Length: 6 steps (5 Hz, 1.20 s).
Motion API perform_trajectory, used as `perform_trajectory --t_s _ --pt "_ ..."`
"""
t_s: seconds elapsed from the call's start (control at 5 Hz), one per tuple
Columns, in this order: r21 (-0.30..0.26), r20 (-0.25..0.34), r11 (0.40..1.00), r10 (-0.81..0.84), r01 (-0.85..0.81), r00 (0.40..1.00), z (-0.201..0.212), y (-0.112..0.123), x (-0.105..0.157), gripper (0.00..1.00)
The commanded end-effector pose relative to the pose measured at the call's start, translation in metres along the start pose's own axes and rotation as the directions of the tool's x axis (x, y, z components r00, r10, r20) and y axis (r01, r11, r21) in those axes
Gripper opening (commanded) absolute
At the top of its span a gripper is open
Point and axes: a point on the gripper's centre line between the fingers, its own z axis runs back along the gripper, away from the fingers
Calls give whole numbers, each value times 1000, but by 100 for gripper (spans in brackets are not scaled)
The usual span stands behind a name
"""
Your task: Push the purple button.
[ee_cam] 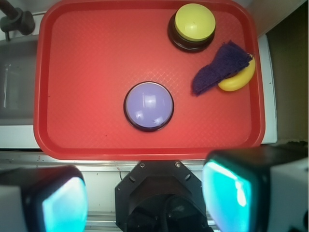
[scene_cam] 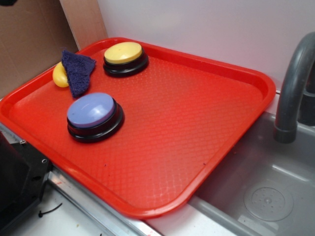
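The purple button (scene_cam: 91, 110), a pale lavender dome on a black round base, sits on the left part of the red tray (scene_cam: 197, 128). In the wrist view the button (ee_cam: 148, 105) lies at the middle of the tray (ee_cam: 87, 58), well below and ahead of me. My gripper (ee_cam: 145, 203) hangs high above the tray's near edge, over the black robot base (ee_cam: 159, 193). Its two fingers (ee_cam: 63, 205) stand wide apart, open and empty. The gripper does not show in the exterior view.
A yellow-topped button (scene_cam: 123, 52) stands at the tray's far corner. A dark purple cloth (scene_cam: 78, 70) lies over a yellow object (scene_cam: 59, 76) beside it. A grey sink (scene_cam: 266, 187) with a faucet (scene_cam: 293, 88) lies to the right of the tray.
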Motion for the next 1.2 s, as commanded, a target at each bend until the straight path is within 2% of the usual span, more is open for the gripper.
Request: perform_trajectory --t_s 0.0,0.4,0.6,0.8,1.0 --pt "0 0 1000 0 0 1000 0 0 0 100" --pt "98 -116 976 206 -195 972 -100 40 48 100" --pt "89 -129 977 206 -195 970 -140 44 56 100" --pt "68 -155 989 143 -134 977 -165 40 59 100" --pt "69 -151 994 90 -80 984 -175 32 53 100"
